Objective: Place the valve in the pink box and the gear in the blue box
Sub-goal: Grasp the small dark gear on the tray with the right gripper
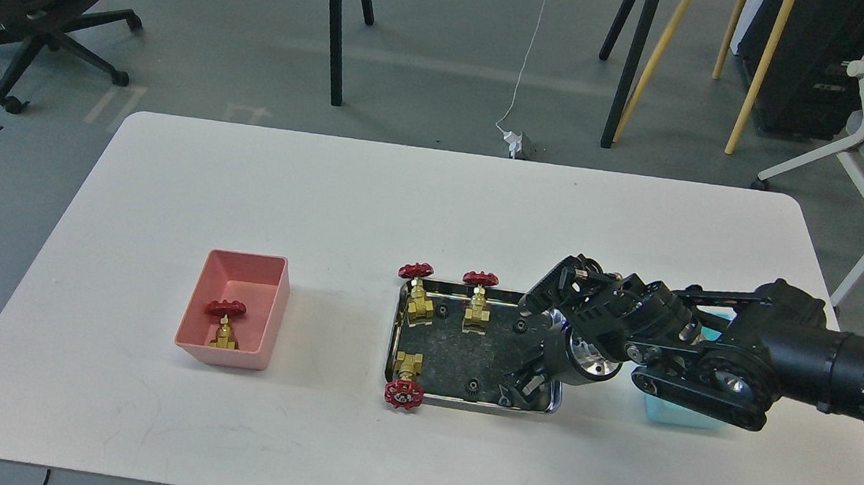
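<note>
A valve (224, 324) stands in the pink box (266, 314) at the left of the table. Three more valves are on the steel tray (394, 334): two lying at its back (417, 295) (479, 301), one lying at its front left (404, 382). Tiny black gears lie in the tray, at the back left (442, 311), the back right (520, 326) and the front (472, 387). My right gripper (516, 389) hangs low over the tray's front right corner; its dark fingers blend with the tray. The blue box (673, 415) is mostly hidden behind my right arm. My left gripper is out of view.
My right arm (745, 368) stretches in from the right edge across the blue box. The white table (325, 200) carries only the two boxes and the tray. Chairs and stand legs are on the floor beyond the table's back edge.
</note>
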